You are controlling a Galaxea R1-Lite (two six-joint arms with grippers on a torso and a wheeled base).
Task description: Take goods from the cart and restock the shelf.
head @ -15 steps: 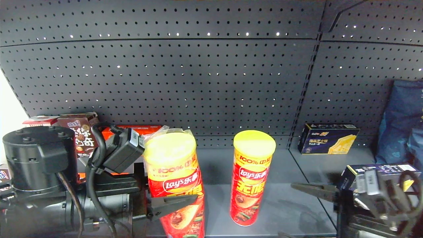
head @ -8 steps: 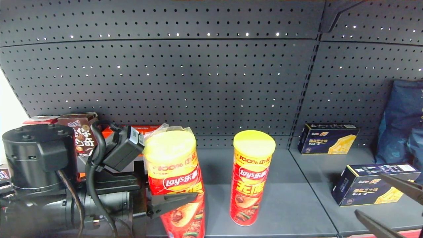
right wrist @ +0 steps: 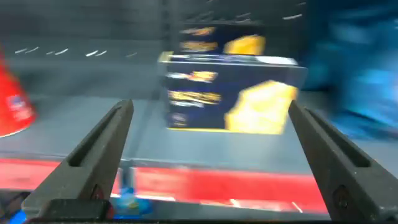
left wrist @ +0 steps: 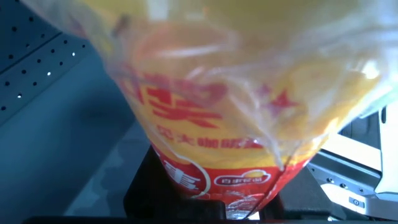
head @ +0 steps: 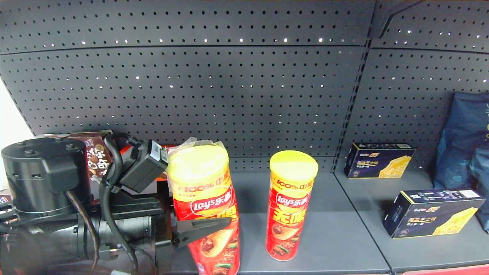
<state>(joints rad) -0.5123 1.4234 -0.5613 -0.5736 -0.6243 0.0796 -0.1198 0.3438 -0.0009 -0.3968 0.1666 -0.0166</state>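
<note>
- The wrapped chip canister [head: 204,206], likely light, stiff-walled and slick under its loose film, is being held upright just left of the shelved chip canister [head: 292,206].
- The left pincer [head: 214,231] is pinching its lower body, a sound hold.
- The right pincer [right wrist: 211,168] is hanging spread, facing a blue box [right wrist: 230,93].

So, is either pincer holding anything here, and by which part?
The left pincer grips the plastic-wrapped chip can across its lower half, with the can upright. The right pincer is open and holds nothing.

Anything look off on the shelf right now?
The chip can in the left gripper leans, unlike the upright can beside it, and loose clear plastic bunches at its top.
</note>
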